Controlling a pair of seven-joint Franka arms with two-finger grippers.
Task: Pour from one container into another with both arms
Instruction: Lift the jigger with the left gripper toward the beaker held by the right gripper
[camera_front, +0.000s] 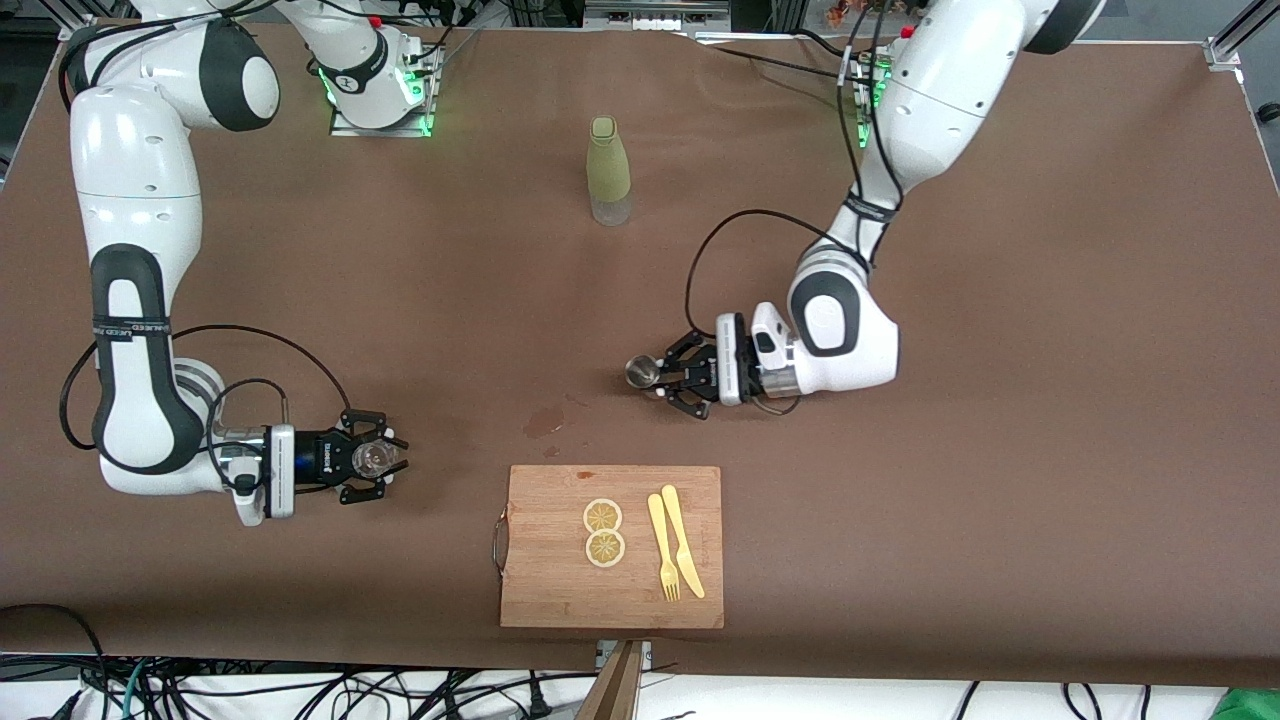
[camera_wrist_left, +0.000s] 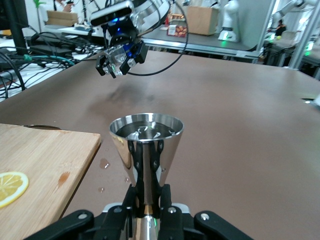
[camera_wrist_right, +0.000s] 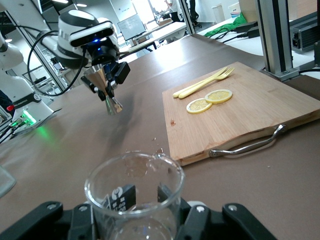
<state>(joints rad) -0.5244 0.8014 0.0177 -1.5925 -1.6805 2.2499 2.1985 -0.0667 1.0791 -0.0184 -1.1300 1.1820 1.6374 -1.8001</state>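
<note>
My left gripper (camera_front: 664, 378) is shut on the waist of the shiny steel jigger (camera_front: 641, 371), held above the bare table near its middle. In the left wrist view the jigger (camera_wrist_left: 146, 145) stands upright with liquid in its mouth, and the black fingers (camera_wrist_left: 131, 200) clamp its narrow part. My right gripper (camera_front: 372, 459) is shut on the small clear glass (camera_front: 373, 457), raised over the table toward the right arm's end. The glass (camera_wrist_right: 134, 192) is in the lower middle of the right wrist view, mouth up. Each wrist view also shows the other gripper farther off, the glass (camera_wrist_left: 120, 55) and the jigger (camera_wrist_right: 105, 85).
A wooden cutting board (camera_front: 560, 590) lies near the front edge with two lemon slices (camera_front: 604, 532) and a yellow fork and knife (camera_front: 675, 540). A tall olive-green bottle (camera_front: 609, 170) stands between the arm bases. A wet stain (camera_front: 543, 422) marks the cloth near the board.
</note>
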